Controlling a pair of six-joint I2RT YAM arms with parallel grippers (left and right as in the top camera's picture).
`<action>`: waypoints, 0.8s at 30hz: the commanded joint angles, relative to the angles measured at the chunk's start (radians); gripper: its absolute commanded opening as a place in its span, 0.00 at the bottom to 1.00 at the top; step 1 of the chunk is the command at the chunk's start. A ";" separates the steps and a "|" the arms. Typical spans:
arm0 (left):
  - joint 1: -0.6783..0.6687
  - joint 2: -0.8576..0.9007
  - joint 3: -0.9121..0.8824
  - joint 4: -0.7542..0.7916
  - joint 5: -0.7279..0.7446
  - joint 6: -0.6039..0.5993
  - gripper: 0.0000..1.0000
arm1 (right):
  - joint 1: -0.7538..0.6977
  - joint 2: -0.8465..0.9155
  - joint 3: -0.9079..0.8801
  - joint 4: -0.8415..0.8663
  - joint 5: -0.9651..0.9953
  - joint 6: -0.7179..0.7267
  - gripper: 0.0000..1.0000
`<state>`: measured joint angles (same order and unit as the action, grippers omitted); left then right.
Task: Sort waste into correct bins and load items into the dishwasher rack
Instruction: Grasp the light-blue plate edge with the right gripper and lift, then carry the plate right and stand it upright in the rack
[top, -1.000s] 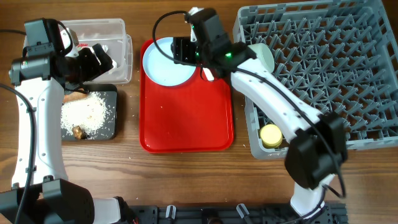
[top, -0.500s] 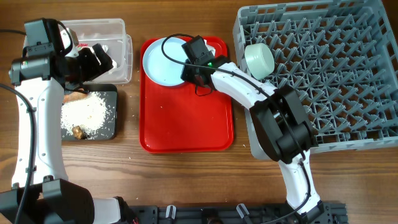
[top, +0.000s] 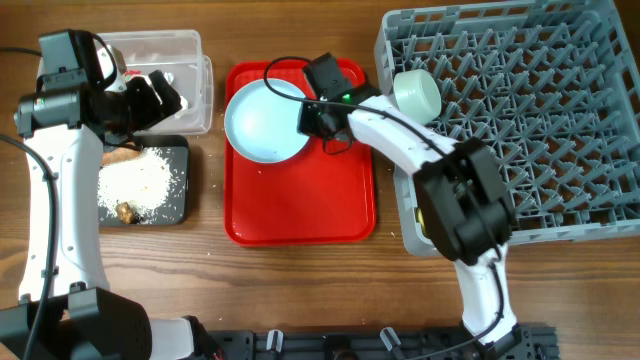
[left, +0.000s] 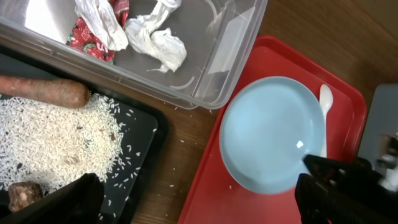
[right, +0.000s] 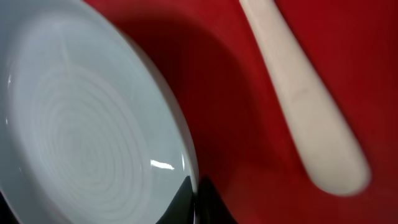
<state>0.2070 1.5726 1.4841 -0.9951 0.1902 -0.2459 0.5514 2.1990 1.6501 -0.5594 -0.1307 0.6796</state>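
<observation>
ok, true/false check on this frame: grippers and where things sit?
1. The right gripper is shut on the plate at its rim. True.
2. The spoon lies in the dishwasher rack. False: it lies on the red tray beside the plate.
3. The crumpled paper and red wrapper are in the clear tub. True.
4. The rice is in the clear tub. False: it is on the black tray.
5. The left gripper holds the carrot stick. False: it is open and empty; the stick lies beside the rice.
</observation>
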 joint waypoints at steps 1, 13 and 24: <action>0.005 -0.002 0.010 -0.001 -0.002 0.005 1.00 | -0.019 -0.250 0.005 -0.063 0.124 -0.254 0.04; 0.005 -0.002 0.010 -0.001 -0.002 0.005 1.00 | -0.061 -0.644 0.005 -0.422 1.346 -0.370 0.04; 0.005 -0.002 0.010 -0.001 -0.002 0.005 1.00 | -0.312 -0.548 -0.037 -0.294 1.300 -0.653 0.04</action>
<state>0.2070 1.5726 1.4841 -0.9958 0.1905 -0.2459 0.2733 1.5967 1.6253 -0.8963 1.1934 0.1455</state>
